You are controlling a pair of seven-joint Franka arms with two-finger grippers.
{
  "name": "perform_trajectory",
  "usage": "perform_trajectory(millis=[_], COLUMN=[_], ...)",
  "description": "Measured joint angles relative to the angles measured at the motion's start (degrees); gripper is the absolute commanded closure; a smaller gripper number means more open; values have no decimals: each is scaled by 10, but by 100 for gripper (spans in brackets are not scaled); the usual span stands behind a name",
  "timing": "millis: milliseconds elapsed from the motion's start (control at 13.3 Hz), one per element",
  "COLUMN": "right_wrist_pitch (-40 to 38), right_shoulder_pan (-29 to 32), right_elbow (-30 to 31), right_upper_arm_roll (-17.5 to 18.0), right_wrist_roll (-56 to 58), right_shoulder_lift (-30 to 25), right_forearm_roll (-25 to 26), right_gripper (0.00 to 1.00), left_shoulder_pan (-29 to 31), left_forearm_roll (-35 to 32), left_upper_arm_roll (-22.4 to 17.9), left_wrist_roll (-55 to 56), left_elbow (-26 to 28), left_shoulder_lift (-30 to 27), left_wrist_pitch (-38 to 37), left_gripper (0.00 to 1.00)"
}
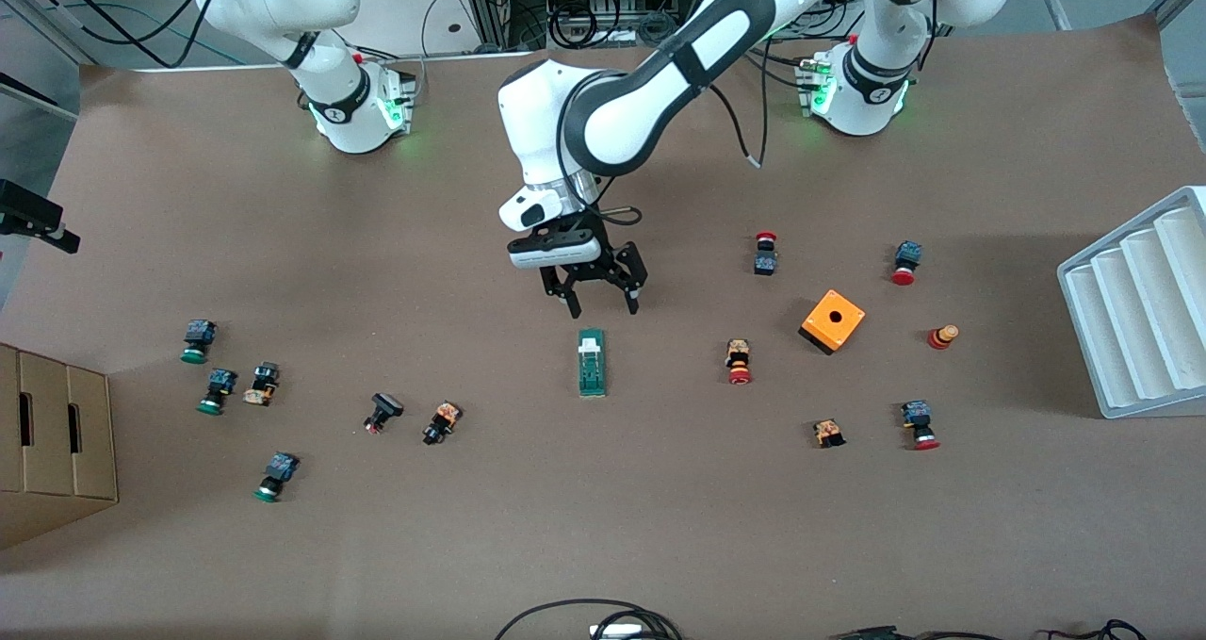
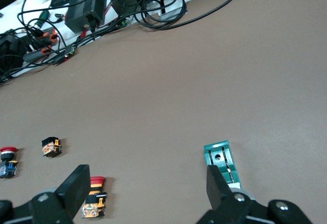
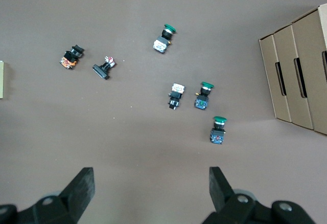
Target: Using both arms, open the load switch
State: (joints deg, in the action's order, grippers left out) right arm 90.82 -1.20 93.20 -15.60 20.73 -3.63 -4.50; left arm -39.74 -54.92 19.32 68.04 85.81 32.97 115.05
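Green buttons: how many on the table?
3 green buttons, all toward the right arm's end, by the cardboard box: one farthest from the front camera, one just nearer, one nearest. None look hidden.

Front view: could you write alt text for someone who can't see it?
The left arm's end effector, fingers open, hangs above a brown table by one end of a dark-green load switch. Small red- and green-capped push buttons and an orange cube lie scattered around; the right arm's end effector is partly in frame at the far left edge.

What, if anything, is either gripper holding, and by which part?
Nothing is held. The left gripper hangs open above the load switch, not touching it. The right gripper is open too, over bare table near the green-capped buttons.
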Motion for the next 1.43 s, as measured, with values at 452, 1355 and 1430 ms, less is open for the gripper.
perform_trajectory(millis=[452,1355,1430], right_wrist_pitch=[2,2,3], right_shoulder_pan=[0,-1,-2], right_elbow=[0,-1,-1], right_upper_arm_roll=[0,1,2], right_wrist_roll=[13,16,16], right_shoulder_lift=[0,0,0], right_forearm_roll=[0,0,0], right_gripper=[0,0,0], left_shoulder_pan=[26,97,112], left_forearm_roll=[117,362,379], left_upper_arm_roll=[-44,-141,-141], left_wrist_roll=[-185,-368,-381], left_elbow=[0,0,0], left_shoulder_lift=[-48,-106,-111], left_wrist_pitch=[11,41,41], left_gripper=[0,0,0])
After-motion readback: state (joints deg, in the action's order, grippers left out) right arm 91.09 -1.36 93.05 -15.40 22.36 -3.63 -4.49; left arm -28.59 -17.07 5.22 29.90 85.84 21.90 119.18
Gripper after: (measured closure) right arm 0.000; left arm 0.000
